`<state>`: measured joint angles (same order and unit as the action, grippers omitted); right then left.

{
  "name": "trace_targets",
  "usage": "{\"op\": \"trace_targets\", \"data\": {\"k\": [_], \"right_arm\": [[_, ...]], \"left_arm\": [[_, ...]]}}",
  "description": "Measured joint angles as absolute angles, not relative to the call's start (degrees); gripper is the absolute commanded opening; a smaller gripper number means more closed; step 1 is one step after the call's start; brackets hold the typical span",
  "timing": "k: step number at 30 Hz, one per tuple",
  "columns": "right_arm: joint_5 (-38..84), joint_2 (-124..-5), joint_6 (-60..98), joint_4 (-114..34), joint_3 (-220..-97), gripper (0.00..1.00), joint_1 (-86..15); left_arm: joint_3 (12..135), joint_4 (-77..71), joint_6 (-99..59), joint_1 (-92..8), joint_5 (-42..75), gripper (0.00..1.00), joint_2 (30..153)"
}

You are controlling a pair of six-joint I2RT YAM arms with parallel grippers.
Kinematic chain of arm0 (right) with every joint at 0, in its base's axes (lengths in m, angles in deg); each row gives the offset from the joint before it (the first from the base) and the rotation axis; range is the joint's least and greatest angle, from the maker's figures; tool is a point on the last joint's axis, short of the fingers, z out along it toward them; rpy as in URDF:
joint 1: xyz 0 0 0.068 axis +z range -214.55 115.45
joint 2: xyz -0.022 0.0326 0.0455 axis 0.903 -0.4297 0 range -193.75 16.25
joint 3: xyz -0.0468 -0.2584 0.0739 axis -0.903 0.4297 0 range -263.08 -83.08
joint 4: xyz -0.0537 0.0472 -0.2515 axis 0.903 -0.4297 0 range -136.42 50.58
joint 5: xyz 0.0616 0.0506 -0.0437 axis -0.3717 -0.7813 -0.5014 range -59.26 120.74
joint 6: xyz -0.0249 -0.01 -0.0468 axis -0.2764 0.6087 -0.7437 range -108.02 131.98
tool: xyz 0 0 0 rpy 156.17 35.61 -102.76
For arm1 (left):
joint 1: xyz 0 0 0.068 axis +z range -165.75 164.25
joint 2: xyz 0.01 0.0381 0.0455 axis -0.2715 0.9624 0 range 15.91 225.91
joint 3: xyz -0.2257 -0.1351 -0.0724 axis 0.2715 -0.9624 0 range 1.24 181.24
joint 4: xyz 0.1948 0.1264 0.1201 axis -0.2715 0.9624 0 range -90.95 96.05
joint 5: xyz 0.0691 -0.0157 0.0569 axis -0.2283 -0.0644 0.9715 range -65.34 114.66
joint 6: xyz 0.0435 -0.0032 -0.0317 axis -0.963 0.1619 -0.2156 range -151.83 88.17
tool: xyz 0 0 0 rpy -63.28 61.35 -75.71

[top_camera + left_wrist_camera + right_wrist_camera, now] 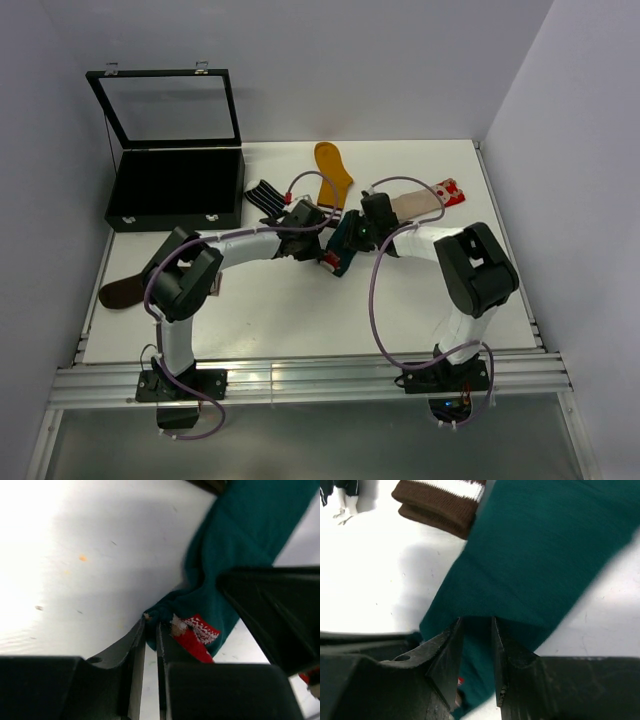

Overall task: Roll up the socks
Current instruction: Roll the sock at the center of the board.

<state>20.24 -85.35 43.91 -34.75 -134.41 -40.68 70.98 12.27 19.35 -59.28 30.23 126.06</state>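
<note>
Left gripper (151, 627) clamps and right gripper (476, 625) opens over the teal sock (240, 545) on a white table (300, 310) — pale walls (400, 70) enclose it.

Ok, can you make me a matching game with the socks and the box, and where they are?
1 teal sock
2 striped sock
3 mustard sock
4 black box

A just right of the box
B pinched by the left claw
C lid standing open
D far middle of the table

Pairs: 1-B, 2-A, 3-D, 4-C
</note>
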Motion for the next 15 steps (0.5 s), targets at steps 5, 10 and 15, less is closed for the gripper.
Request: {"op": "trace_targets", "data": {"k": [5,10,15], "right_arm": [[22.5,-82.0,43.8,-35.7,-131.7,0.39,-40.0],[26.4,-73.7,42.4,-38.6,-125.8,0.42,-38.9],[32.0,-65.4,38.8,-38.5,-122.2,0.48,-31.7]], "left_arm": [[72.2,14.4,16.2,-58.4,31.6,0.18,126.1],[73.9,16.8,11.8,-58.5,32.4,0.19,126.1],[74.4,17.5,9.1,-58.5,32.3,0.2,126.1]]}}
